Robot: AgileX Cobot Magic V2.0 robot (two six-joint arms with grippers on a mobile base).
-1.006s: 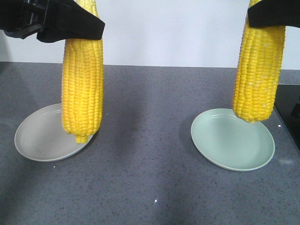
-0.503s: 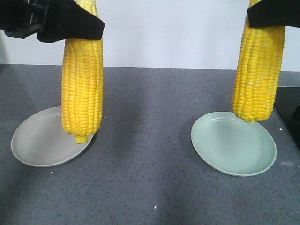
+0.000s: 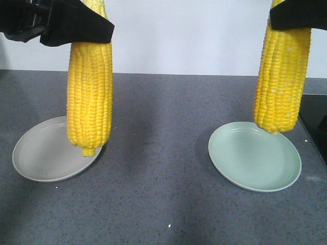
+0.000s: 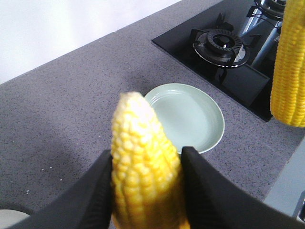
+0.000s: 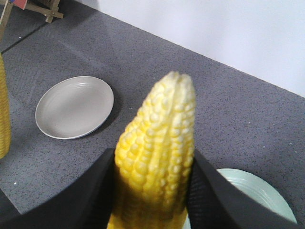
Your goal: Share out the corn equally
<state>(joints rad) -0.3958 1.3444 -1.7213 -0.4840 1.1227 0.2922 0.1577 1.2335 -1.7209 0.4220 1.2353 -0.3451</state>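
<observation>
Two yellow corn cobs hang upright over the grey counter. My left gripper (image 3: 87, 28) is shut on the left corn (image 3: 89, 92), whose lower end sits in front of the right rim of a grey plate (image 3: 41, 153). My right gripper (image 3: 291, 15) is shut on the right corn (image 3: 282, 76), above the far edge of a green plate (image 3: 255, 163). In the left wrist view the left gripper (image 4: 147, 157) pinches its corn (image 4: 143, 143) between black fingers. The right wrist view shows the right gripper (image 5: 153, 157) clamping its corn (image 5: 159, 138) the same way. Both plates hold nothing.
A black gas stove (image 4: 224, 43) is set into the counter to the right of the green plate (image 4: 190, 114). A wooden stand (image 5: 45, 9) sits far off beyond the grey plate (image 5: 74, 107). A white wall runs behind the counter.
Both plates sit slightly lower in the front view than a second ago, while the cobs keep their place in frame. Nothing differs over the last half second.
</observation>
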